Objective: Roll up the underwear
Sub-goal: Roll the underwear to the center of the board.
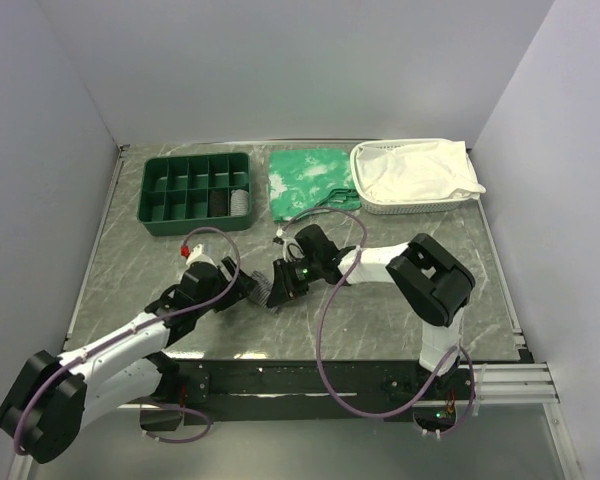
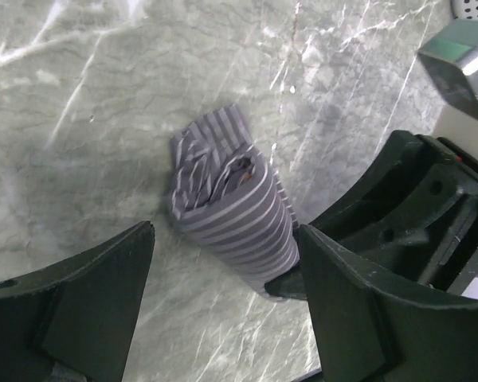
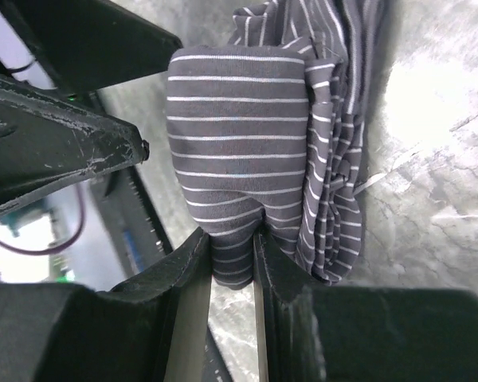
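The underwear point(image 2: 235, 211) is a tight roll of grey pinstriped fabric lying on the marble table, with a speck of orange tag at its open end. My right gripper point(image 3: 233, 255) is shut on a fold at one end of the roll point(image 3: 243, 135). Its finger point(image 2: 307, 282) shows pinching that end in the left wrist view. My left gripper point(image 2: 223, 318) is open, with its fingers point(image 2: 80, 310) astride the roll's near end and not touching it. In the top view the two grippers, left point(image 1: 248, 292) and right point(image 1: 278, 287), meet at the table's middle with the roll visible between them.
A green compartment tray point(image 1: 160, 190) stands at the back left and holds rolled grey items point(image 1: 240, 203). A green white-patterned cloth point(image 1: 310, 178) lies at the back centre. A white basket point(image 1: 420, 207) with a white cloth point(image 1: 415, 172) is at the back right.
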